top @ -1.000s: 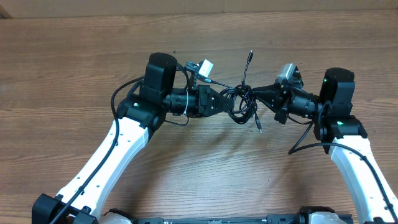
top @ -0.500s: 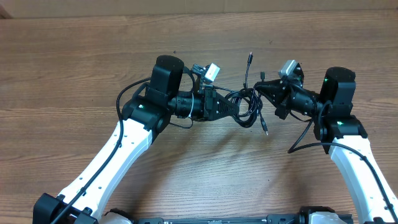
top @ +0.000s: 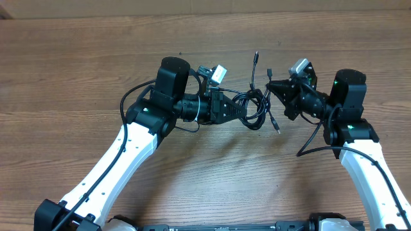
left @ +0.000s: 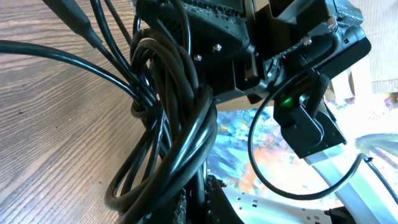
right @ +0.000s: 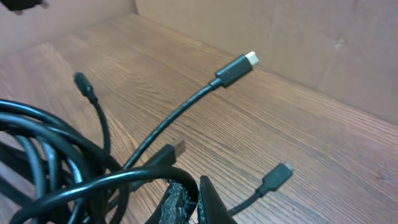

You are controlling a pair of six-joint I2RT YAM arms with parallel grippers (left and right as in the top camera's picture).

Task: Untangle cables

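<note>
A tangled bundle of thin black cables point(top: 253, 109) hangs between my two grippers above the wooden table. My left gripper point(top: 236, 110) is shut on the bundle's left side; in the left wrist view the looped cables point(left: 180, 124) fill the frame above the jaws point(left: 202, 202). My right gripper point(top: 271, 88) is shut on one strand at the bundle's right; the right wrist view shows that cable point(right: 149, 177) pinched in the jaws point(right: 189, 199). Loose plug ends stick out: one upward point(top: 257, 56), one downward point(top: 277, 130). Further plug tips point(right: 236, 67) show in the right wrist view.
The wooden table point(top: 77, 70) spreads around both arms. A cardboard wall point(right: 298, 37) stands along the far edge. The right arm's camera housing point(left: 305, 118) looms close in the left wrist view.
Over the second, the left gripper moved right with the bundle. Since half a second ago the right gripper moved slightly toward the far edge and the lower plug end swung right; the left arm stayed put.
</note>
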